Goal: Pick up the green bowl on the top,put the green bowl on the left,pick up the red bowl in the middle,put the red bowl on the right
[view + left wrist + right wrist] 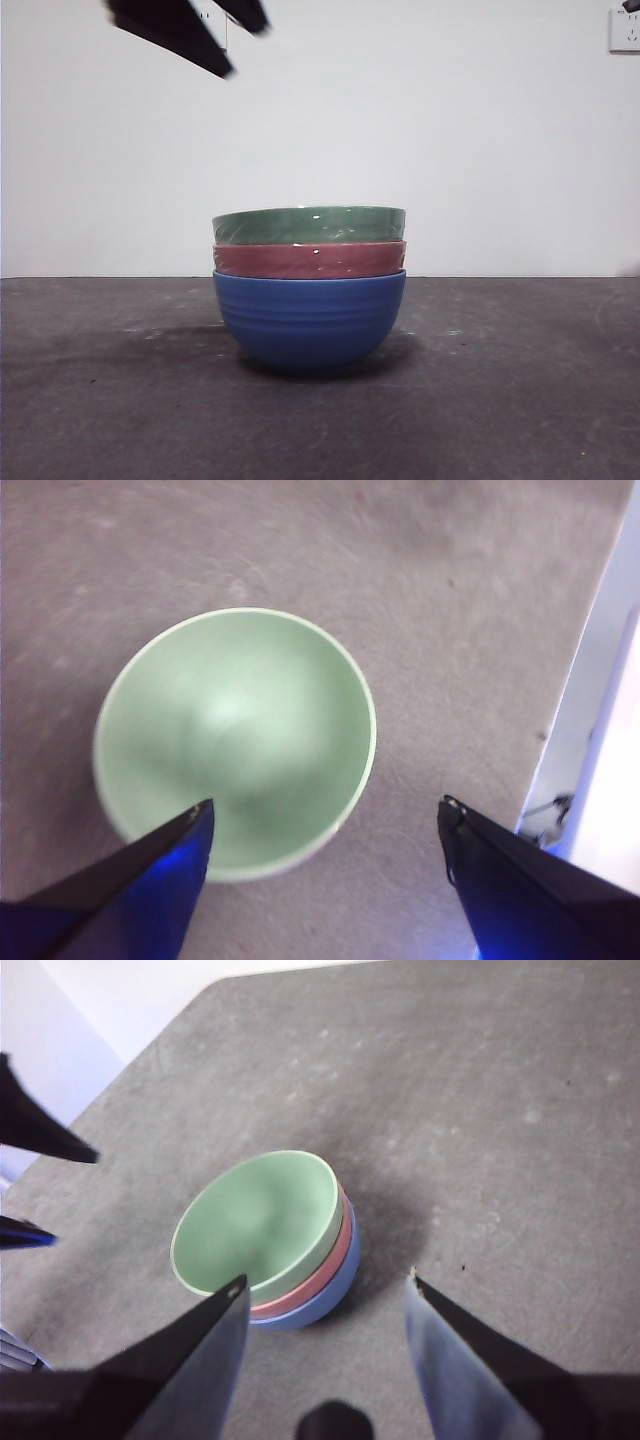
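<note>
Left gripper (325, 815), jaws spread wide and empty, hangs above the green bowl (308, 224), appearing at upper left of the front view. That bowl tops the stack at frame centre, nested in the red bowl (308, 260), itself nested in the blue bowl (308, 320), so it must lift first. Right gripper (325, 1295), partly open, waits farther back.

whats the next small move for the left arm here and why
Probably lower the left gripper toward the rim of the green bowl. Its jaws are open and well above the stack, and the green bowl sits untouched on the red bowl and blue bowl. The right gripper is open, also above.
</note>
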You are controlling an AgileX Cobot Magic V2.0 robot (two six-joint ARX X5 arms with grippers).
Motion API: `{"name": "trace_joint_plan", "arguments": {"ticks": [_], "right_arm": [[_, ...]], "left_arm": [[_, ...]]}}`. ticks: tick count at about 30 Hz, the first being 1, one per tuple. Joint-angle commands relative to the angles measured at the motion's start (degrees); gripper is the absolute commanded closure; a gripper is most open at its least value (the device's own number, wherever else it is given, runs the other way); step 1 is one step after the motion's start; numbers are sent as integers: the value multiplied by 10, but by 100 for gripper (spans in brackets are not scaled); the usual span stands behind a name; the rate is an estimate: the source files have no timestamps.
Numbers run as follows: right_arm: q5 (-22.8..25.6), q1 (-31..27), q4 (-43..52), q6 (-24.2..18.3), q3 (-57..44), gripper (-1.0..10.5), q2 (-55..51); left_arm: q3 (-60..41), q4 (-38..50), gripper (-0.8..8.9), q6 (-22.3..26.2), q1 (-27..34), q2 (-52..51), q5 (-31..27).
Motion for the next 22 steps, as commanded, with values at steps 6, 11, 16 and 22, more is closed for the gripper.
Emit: {"name": "trace_joint_plan", "arguments": {"ticks": [6,11,16,22], "right_arm": [[2,1,0,2,0,692,17],[2,1,0,1,0,694,31],[2,1,0,1,0,694,39],[2,1,0,1,0,694,39]], "left_arm": [[14,4,440,84,-45,110,-24],[14,6,440,94,-46,158,-22],[14,6,566,110,-47,167,-21],[14,5,634,122,-45,169,-20]]}}
